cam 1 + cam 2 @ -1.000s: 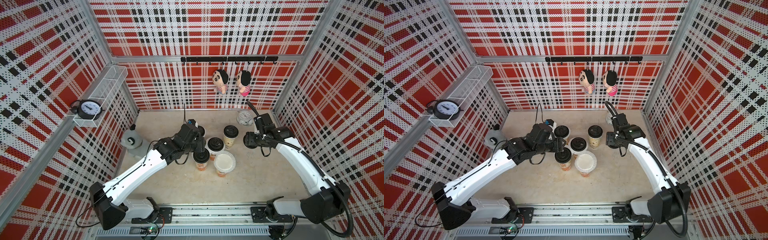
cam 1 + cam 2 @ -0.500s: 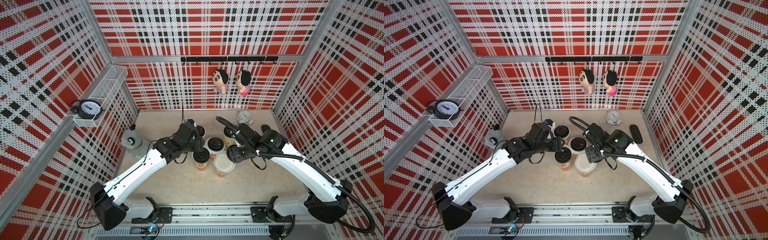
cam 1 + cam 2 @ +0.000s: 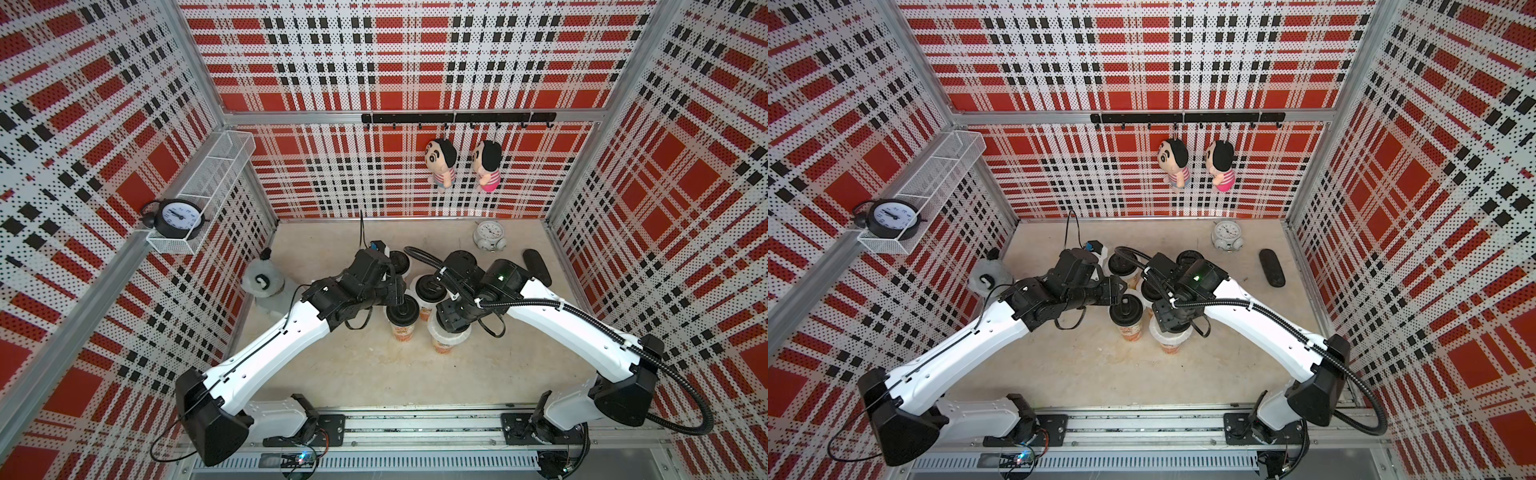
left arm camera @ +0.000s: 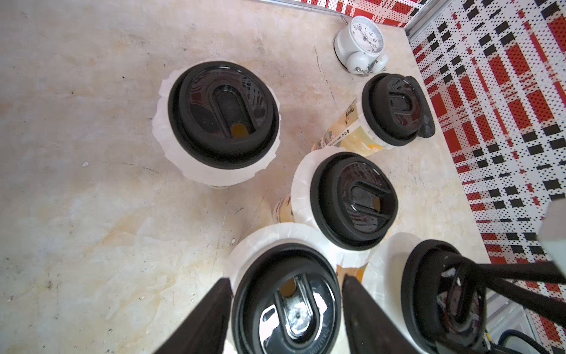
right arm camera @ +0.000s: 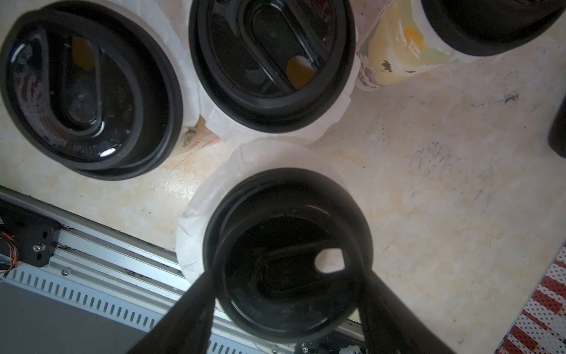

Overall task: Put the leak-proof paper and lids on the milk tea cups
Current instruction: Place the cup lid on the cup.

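Five milk tea cups stand clustered mid-table, each with leak-proof paper (image 4: 171, 153) frilling out round its mouth. Black lids top the three back cups (image 3: 430, 286) and the front-left cup (image 3: 402, 320). My left gripper (image 4: 286, 280) is part open just above that front-left cup's lid, not gripping it. My right gripper (image 5: 284, 275) is shut on a black lid (image 5: 288, 254), held just over the front-right cup (image 3: 446, 345). That cup's paper (image 5: 208, 196) shows round the lid; whether the lid touches it I cannot tell.
A white alarm clock (image 3: 489, 235) and a long black object (image 3: 537, 266) lie at the back right. A whitish plush thing (image 3: 262, 281) sits by the left wall. The arms' rail (image 3: 415, 428) runs along the front edge. Two dolls (image 3: 442, 164) hang on the back wall.
My right arm has swung from the back right, near the white clock, to above the front-right cup with the black lid. The left arm has stayed put.
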You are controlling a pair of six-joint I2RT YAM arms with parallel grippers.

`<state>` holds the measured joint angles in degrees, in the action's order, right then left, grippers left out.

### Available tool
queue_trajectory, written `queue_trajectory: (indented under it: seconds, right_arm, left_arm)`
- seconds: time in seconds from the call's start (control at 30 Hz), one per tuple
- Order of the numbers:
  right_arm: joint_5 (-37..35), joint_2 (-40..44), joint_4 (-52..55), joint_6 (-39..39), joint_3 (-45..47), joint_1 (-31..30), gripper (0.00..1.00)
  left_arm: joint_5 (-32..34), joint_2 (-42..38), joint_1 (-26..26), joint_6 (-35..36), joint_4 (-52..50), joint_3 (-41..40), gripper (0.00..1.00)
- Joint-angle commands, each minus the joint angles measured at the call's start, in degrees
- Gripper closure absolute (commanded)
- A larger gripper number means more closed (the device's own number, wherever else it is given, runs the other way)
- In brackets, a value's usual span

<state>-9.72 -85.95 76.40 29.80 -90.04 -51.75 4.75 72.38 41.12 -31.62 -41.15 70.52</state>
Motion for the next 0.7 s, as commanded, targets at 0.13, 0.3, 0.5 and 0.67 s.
queue_trajectory:
  seconds: [0.13,0.3,0.5,0.67]
  right_arm:
    - [0.84,-0.88,-0.30,0.07,0.22,-1.68,0.27]
    - [0.73,-0.80,-0.41,0.43,0.90,-1.94,0.27]
    - [0.31,-0.87,-0.56,0.61,1.71,-1.95,0.27]
    - [0.31,-1.15,-0.75,0.61,1.89,-1.95,0.27]
  left_arm:
    - [-0.53,-1.48,-0.78,0.46,0.72,-0.65,0.38]
    - [-0.51,-1.70,-0.78,0.39,0.72,-0.82,0.39]
    - [-0.54,-1.88,-0.78,0.33,0.72,-0.86,0.39]
    - [-0.53,-1.91,-0.83,0.35,0.63,-0.87,0.39]
